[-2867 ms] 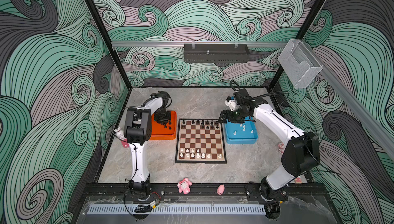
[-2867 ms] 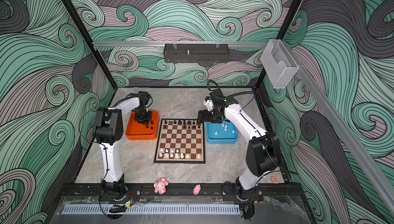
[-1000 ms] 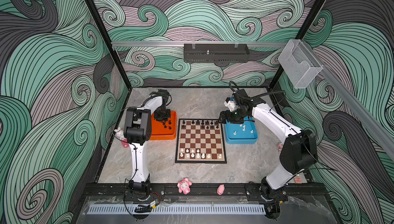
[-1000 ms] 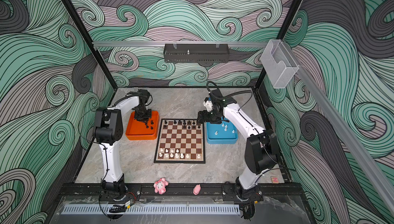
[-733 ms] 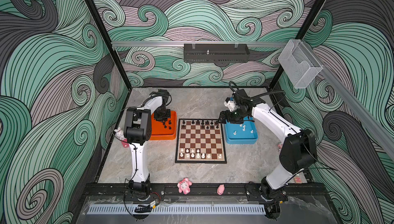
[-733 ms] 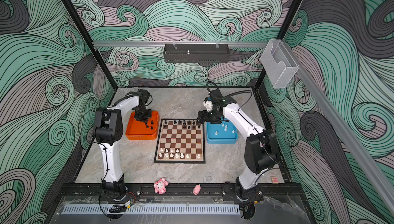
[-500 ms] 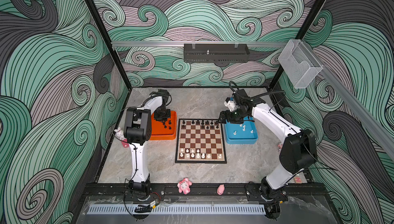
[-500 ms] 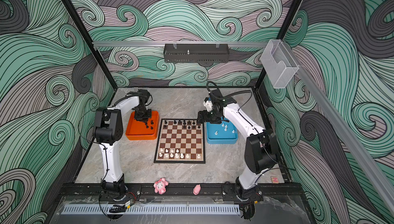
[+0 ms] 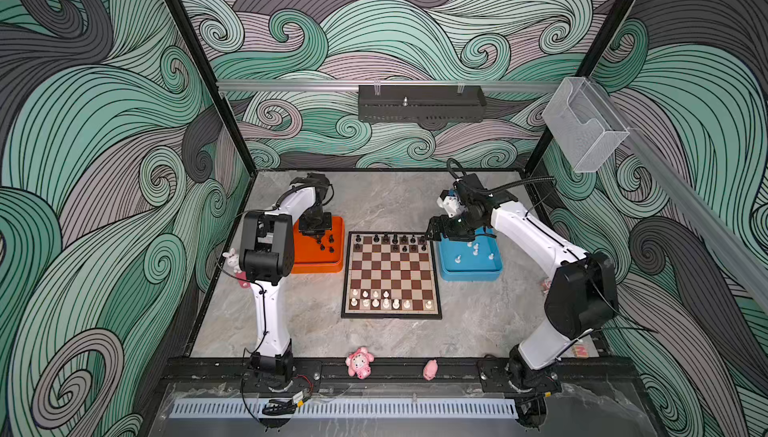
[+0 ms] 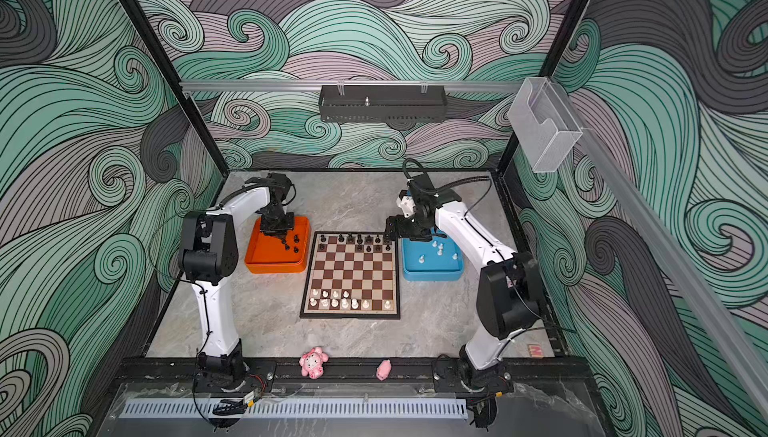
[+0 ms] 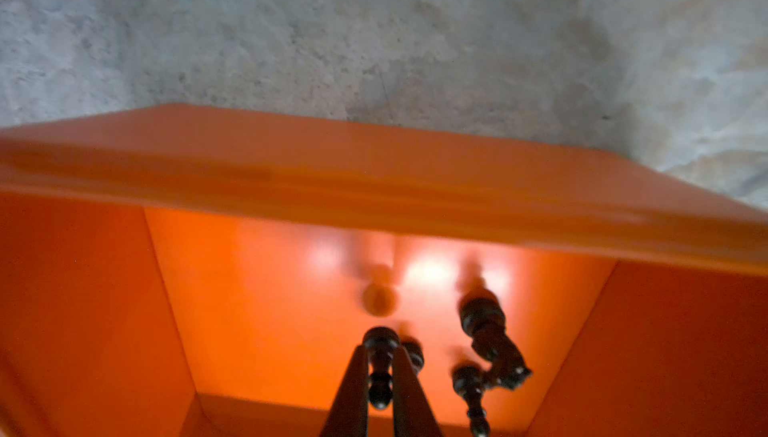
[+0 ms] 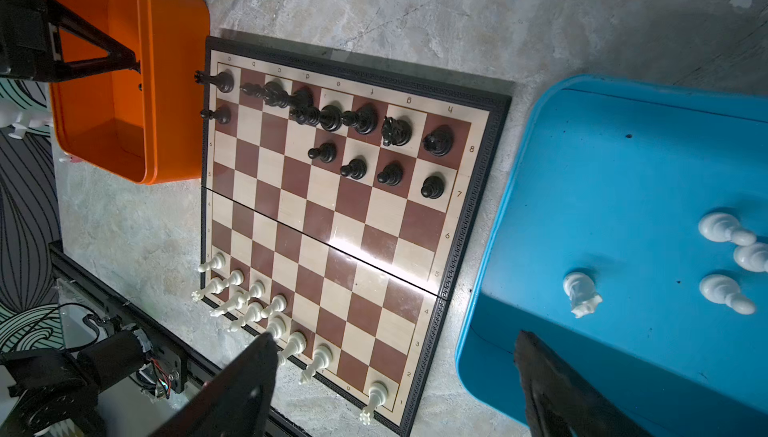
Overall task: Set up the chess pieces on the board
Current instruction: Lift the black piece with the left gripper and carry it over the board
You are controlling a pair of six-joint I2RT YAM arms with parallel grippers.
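The board (image 9: 390,272) (image 10: 351,275) (image 12: 345,214) lies mid-table between an orange tray (image 9: 316,265) and a blue tray (image 9: 469,276). Black chess pieces (image 9: 392,241) fill its far rows and white ones (image 9: 386,300) its near rows. My left gripper (image 9: 318,236) (image 11: 379,349) reaches down into the orange tray and is shut on a black piece (image 11: 379,372). Three more black pieces (image 11: 484,322) lie beside it. My right gripper (image 9: 434,234) (image 12: 395,337) hangs open and empty above the board's far right corner. Several white pieces (image 12: 582,289) lie in the blue tray (image 12: 623,164).
Pink toy figurines sit on the front rail (image 9: 359,362) (image 9: 430,369), and another stands beside the left arm (image 9: 232,258). A black shelf (image 9: 419,104) hangs on the back wall. A clear box (image 9: 582,123) is fixed on the right wall.
The left gripper's jaws have closed on a black piece in the orange tray. Both arms have hardly moved, and the right gripper stays open.
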